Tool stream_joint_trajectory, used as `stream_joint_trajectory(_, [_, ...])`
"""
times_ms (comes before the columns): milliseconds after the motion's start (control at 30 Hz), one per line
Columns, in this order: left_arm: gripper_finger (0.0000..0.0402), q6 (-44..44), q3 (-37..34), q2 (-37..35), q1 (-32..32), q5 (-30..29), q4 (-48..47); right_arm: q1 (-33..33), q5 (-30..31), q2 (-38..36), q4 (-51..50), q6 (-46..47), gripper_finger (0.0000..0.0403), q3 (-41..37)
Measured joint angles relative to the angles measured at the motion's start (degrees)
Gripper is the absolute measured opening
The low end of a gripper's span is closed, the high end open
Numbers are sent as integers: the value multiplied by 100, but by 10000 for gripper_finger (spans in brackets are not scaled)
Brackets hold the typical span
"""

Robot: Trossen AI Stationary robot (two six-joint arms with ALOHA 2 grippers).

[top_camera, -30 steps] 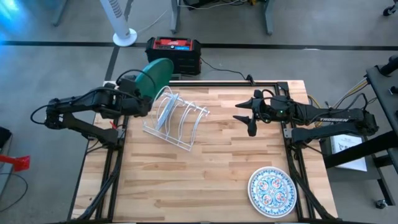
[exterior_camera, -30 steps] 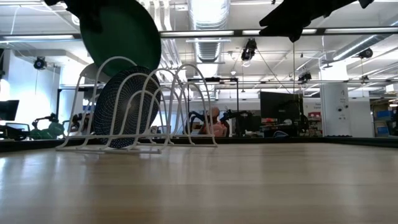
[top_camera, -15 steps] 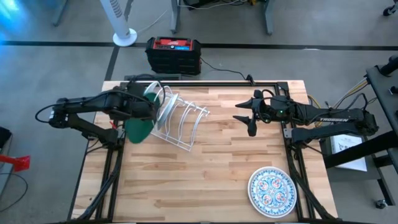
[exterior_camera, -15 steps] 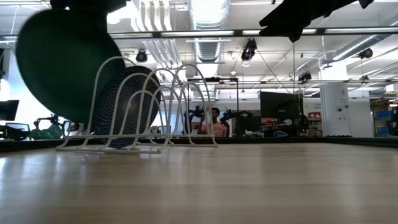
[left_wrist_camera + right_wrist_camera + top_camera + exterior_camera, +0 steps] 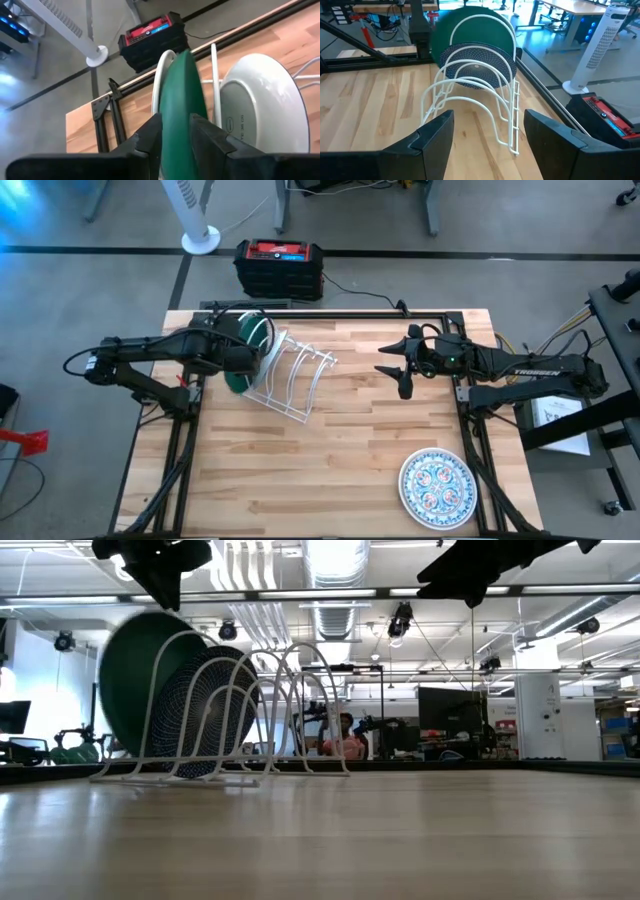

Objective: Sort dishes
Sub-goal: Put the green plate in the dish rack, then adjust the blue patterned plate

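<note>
Two plates now stand in the wire rack point(image 5: 225, 705): the green plate point(image 5: 135, 690), tilted outside it half a second ago, sits upright beside the dark blue plate point(image 5: 205, 710). Left gripper point(image 5: 175, 131) straddles its rim, fingers slightly apart (grip uncertain). Right gripper point(image 5: 398, 370) hovers partly open, empty; its arm reads TROSSEN. Floral plate point(image 5: 436, 487) lies flat.

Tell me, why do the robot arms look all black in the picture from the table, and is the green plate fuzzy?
Low view: bright ceiling lights behind turn both arms into dark silhouettes, and the green plate has a slightly smeared edge. Left wrist view: the plate is sharp, but the near fingers look soft.
</note>
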Motion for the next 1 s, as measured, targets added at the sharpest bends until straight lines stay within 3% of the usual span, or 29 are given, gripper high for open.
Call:
stream_joint_trajectory(233, [89,18,157,-38,2,-225,-4,0,0,0,-16,2,229,0])
stream_joint_trajectory(533, [110,576,1253,-43,-78,-112,17,1,0,0,-149,11,236,0])
stream_joint_trajectory(800, [112,1056,1320,49,-785,155,707,1,0,0,-199,7,230,-134])
stream_joint_trajectory(1000, [112,1030,1279,692,-1353,144,896,-1,-203,-2,-209,16,233,-171])
